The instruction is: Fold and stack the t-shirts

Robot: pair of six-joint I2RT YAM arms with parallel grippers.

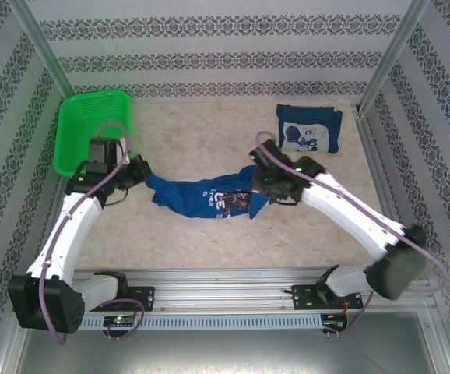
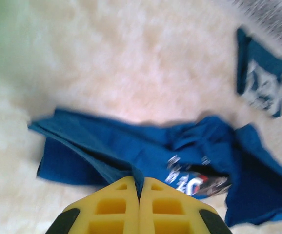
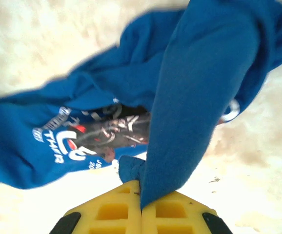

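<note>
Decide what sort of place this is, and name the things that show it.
Probably a robot test cell: two arms bolted to an aluminium rail, patterned panels walling the table, and staged laundry: a blue t-shirt held by the left gripper and right gripper, a folded t-shirt, a green basket.

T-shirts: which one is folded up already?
The folded t-shirt lies alone at the far right, a neat square. The other t-shirt is stretched, crumpled, between the left claw and right claw.

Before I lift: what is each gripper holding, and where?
Both pinch the unfolded t-shirt: left gripper a fabric edge at its left end, right gripper at its right end.
</note>
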